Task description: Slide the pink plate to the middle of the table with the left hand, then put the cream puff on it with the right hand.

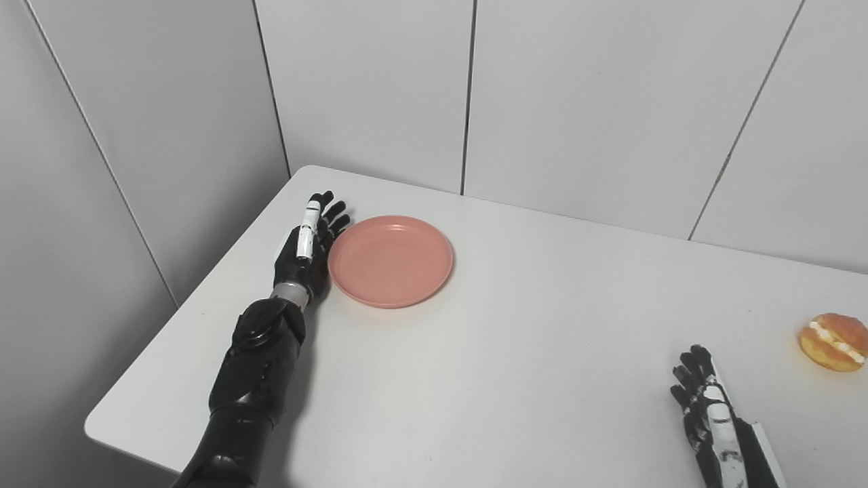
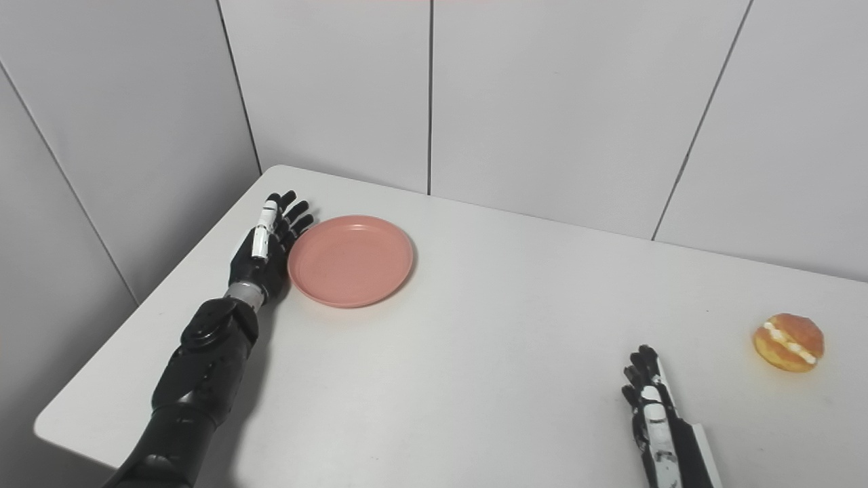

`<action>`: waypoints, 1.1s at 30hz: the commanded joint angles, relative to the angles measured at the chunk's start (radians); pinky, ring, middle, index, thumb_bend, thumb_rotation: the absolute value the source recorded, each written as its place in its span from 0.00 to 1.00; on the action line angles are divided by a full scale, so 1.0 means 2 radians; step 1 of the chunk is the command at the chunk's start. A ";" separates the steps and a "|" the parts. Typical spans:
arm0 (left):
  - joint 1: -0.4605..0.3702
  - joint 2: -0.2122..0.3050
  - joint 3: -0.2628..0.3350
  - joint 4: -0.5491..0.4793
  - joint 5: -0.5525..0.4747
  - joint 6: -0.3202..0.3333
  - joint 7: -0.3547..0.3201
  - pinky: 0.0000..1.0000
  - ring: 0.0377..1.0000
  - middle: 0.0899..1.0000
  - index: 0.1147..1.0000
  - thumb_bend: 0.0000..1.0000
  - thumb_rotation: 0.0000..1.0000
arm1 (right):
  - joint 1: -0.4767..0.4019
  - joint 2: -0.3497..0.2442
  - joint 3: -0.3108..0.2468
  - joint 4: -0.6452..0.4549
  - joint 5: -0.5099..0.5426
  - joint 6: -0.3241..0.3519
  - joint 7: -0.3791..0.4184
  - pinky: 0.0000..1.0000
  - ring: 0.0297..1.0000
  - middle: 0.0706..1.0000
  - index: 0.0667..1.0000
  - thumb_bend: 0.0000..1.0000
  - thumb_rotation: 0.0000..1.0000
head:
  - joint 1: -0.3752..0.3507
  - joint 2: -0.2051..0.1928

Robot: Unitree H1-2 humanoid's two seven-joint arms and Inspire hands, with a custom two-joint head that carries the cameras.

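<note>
The pink plate (image 1: 390, 260) lies flat on the white table (image 1: 515, 325), toward its far left part. My left hand (image 1: 308, 244) stands edge-on against the plate's left rim, fingers straight and apart, holding nothing. A cream puff (image 1: 833, 341), golden with a white cream line, sits near the table's right edge. Low at the right, my right hand (image 1: 705, 401) rests open on the table, to the left of the puff and a short way nearer to me.
Grey panel walls (image 1: 576, 102) close off the table at the back and on the left. The table's left edge (image 1: 196, 291) runs close beside my left forearm. Nothing else lies on the table between plate and puff.
</note>
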 commanded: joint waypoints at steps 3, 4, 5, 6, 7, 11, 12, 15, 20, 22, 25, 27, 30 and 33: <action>0.004 -0.018 -0.015 0.004 0.002 0.022 -0.009 0.96 0.92 0.92 0.92 0.38 1.00 | -0.001 0.006 0.003 0.002 -0.003 0.018 -0.003 1.00 1.00 1.00 1.00 0.39 1.00 | -0.003 0.002; 0.005 -0.020 -0.018 0.003 0.003 0.022 -0.009 0.96 0.92 0.92 0.92 0.38 1.00 | -0.001 0.006 0.004 0.000 -0.004 0.018 -0.004 1.00 1.00 1.00 1.00 0.40 1.00 | -0.007 0.004; 0.005 -0.022 -0.021 0.004 0.004 0.023 -0.009 0.96 0.92 0.92 0.92 0.37 1.00 | 0.000 0.006 0.004 0.000 -0.006 0.018 -0.004 1.00 1.00 1.00 1.00 0.39 1.00 | -0.008 0.005; 0.005 -0.024 -0.024 0.005 0.005 0.023 -0.010 0.96 0.92 0.92 0.92 0.37 1.00 | -0.001 0.006 0.005 0.000 -0.007 0.015 -0.005 1.00 1.00 1.00 1.00 0.39 1.00 | -0.010 0.005; 0.005 -0.026 -0.027 0.005 0.007 0.022 -0.011 0.95 0.92 0.92 0.92 0.37 1.00 | 0.000 0.006 0.006 0.000 -0.008 0.014 -0.005 1.00 1.00 1.00 1.00 0.39 1.00 | -0.011 0.006; 0.004 -0.031 -0.039 0.010 0.012 0.020 -0.017 0.95 0.92 0.92 0.92 0.39 1.00 | -0.001 0.009 0.005 -0.001 -0.009 0.014 -0.007 1.00 1.00 1.00 1.00 0.39 1.00 | -0.016 0.010; 0.003 -0.033 -0.041 0.011 0.013 0.020 -0.019 0.95 0.92 0.92 0.92 0.39 1.00 | 0.000 0.009 0.005 -0.003 -0.011 0.014 -0.009 1.00 1.00 1.00 1.00 0.38 1.00 | -0.016 0.010; 0.000 -0.037 -0.048 0.013 0.019 0.022 -0.021 0.95 0.92 0.92 0.92 0.39 1.00 | 0.000 0.011 0.005 -0.005 -0.012 0.017 -0.010 1.00 1.00 1.00 1.00 0.38 1.00 | -0.021 0.012; -0.003 -0.047 -0.060 0.013 0.020 0.025 -0.029 0.93 0.91 0.91 0.90 0.40 1.00 | -0.002 0.013 0.005 -0.004 -0.015 0.020 -0.012 1.00 1.00 1.00 1.00 0.38 1.00 | -0.031 0.018; -0.003 -0.051 -0.064 0.014 0.019 0.024 -0.036 0.92 0.91 0.91 0.90 0.40 1.00 | -0.002 0.014 0.005 -0.004 -0.017 0.019 -0.012 1.00 1.00 1.00 1.00 0.38 1.00 | -0.035 0.019; -0.001 -0.058 -0.071 0.008 0.025 0.026 -0.038 0.91 0.91 0.91 0.90 0.41 1.00 | -0.003 0.017 0.005 -0.005 -0.018 0.020 -0.015 1.00 1.00 1.00 1.00 0.39 1.00 | -0.044 0.025; 0.000 -0.061 -0.074 0.005 0.027 0.027 -0.038 0.90 0.90 0.90 0.89 0.42 1.00 | -0.004 0.017 0.007 -0.007 -0.022 0.020 -0.018 1.00 1.00 1.00 1.00 0.40 1.00 | -0.048 0.027; 0.007 -0.068 -0.082 -0.013 0.032 0.034 -0.036 0.89 0.89 0.89 0.88 0.43 1.00 | -0.004 0.019 0.007 -0.010 -0.026 0.024 -0.021 1.00 1.00 1.00 1.00 0.39 1.00 | -0.058 0.033; 0.016 -0.076 -0.089 -0.036 0.029 0.043 -0.038 0.89 0.89 0.89 0.89 0.43 1.00 | -0.004 0.021 0.007 -0.013 -0.027 0.029 -0.024 1.00 1.00 1.00 1.00 0.40 1.00 | -0.066 0.037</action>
